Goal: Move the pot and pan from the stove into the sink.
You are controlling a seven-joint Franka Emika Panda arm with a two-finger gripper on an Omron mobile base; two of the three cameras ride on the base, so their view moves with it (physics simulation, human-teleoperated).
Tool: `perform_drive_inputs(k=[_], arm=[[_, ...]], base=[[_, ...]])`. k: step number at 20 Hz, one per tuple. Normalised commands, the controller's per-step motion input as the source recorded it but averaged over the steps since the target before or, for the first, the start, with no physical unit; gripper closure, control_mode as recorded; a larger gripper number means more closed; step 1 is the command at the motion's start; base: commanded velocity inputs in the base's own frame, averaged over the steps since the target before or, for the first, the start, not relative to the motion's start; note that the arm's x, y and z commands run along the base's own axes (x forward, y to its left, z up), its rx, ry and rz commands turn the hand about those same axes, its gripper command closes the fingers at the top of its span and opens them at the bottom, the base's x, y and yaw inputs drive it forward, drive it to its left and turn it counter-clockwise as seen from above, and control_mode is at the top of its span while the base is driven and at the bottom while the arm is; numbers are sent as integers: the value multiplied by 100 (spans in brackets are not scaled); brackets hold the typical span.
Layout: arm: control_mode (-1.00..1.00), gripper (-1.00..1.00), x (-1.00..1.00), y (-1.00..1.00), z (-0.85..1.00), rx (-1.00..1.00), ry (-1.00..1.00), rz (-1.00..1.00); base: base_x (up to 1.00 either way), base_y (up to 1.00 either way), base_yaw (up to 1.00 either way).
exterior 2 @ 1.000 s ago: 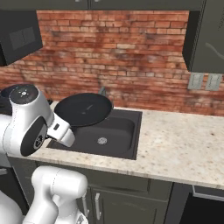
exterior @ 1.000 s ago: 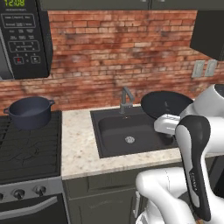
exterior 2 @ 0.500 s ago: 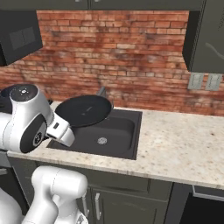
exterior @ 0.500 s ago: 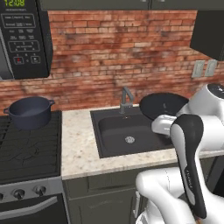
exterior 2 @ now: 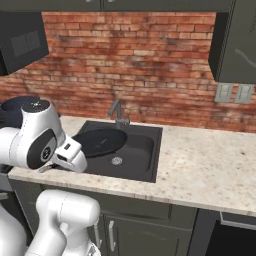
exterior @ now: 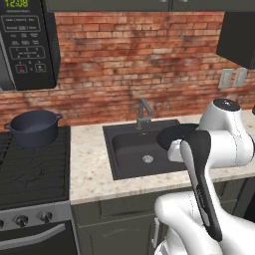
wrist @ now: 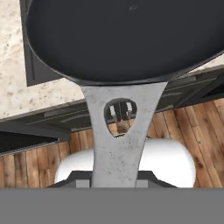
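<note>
Nearest the hand camera, the gripper [wrist: 114, 183] is pinched tight on the grey handle of the pan [wrist: 127, 39], holding it by the handle's end. In the right base view, the pan [exterior 2: 100, 141] hangs tilted just above the left part of the sink [exterior 2: 145, 172]. The robot appears to be at the step of placing the pan; the next move likely calls for lowering it into the basin and letting go. Farther off, the pot [exterior: 34, 128] sits on the stove [exterior: 30, 174], not yet moved.
</note>
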Motion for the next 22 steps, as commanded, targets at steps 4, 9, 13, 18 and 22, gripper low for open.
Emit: perform_drive_inputs(k=[4,9,13,18,22], arm=[[-100,100,0,0,-23,-1,6,0],[-100,100,4,1,-7,0,6,0],[-100,100,23,0,-5,3,9,0],[-100,100,37,0,-7,5,13,0],[-100,100,50,1,-10,9,16,0]], base=[[0,0,0],[0,0,0],[0,0,0],[0,0,0],[0,0,0]])
